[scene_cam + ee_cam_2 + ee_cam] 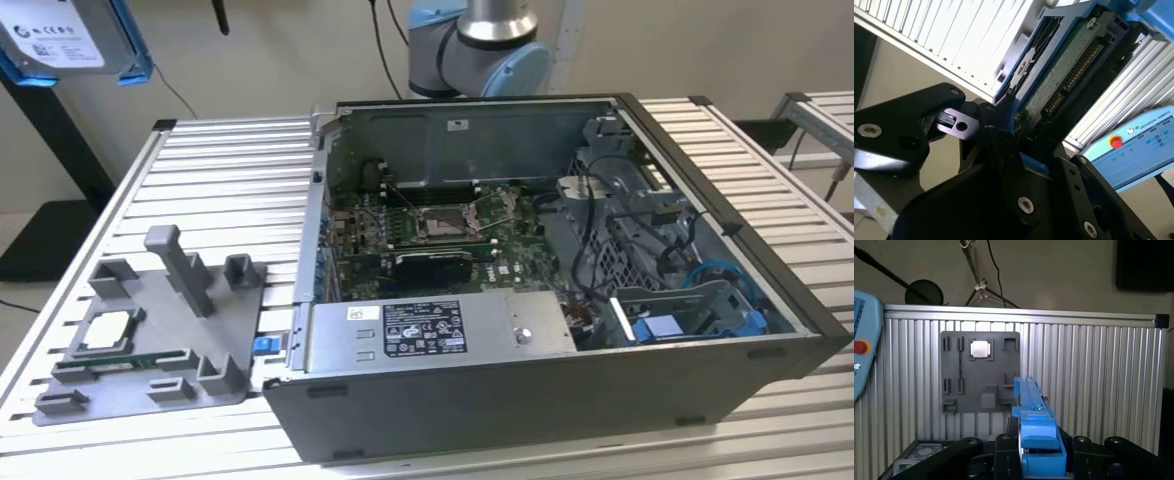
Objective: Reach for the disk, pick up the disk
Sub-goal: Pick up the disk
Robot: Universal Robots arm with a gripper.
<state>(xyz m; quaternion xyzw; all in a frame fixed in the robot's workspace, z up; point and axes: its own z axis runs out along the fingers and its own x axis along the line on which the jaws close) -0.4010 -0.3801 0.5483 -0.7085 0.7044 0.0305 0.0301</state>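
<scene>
First wrist view, looking straight down: we see the disk (pixel 1033 405) edge-on, its blue plastic rail running up from the claw (pixel 1040 460), whose black links sit closed against either side of it. The grip on the rails rather than the flat faces makes sense to us, since the plastic gives a parallel, slightly forgiving surface and spares the label and circuit side.

In the second wrist view the disk (pixel 1064 75) shows its underside, a matte green circuit board with a row of gold connector contacts, framed in blue, and the claw (pixel 1009 127) is clamped at its lower end.

In the exterior view the disk (pixel 60 35) hangs high at the exterior view's left, label side showing, well above the ribbed aluminium table (pixel 214 170) and apart from the open computer case (pixel 534 400). We judge the pick-up done, as nothing supports the disk but the claw.

Below it lies the grey moulded holder plate (pixel 979 385), with the small square silver chip (pixel 980 348) seated in one pocket.
</scene>
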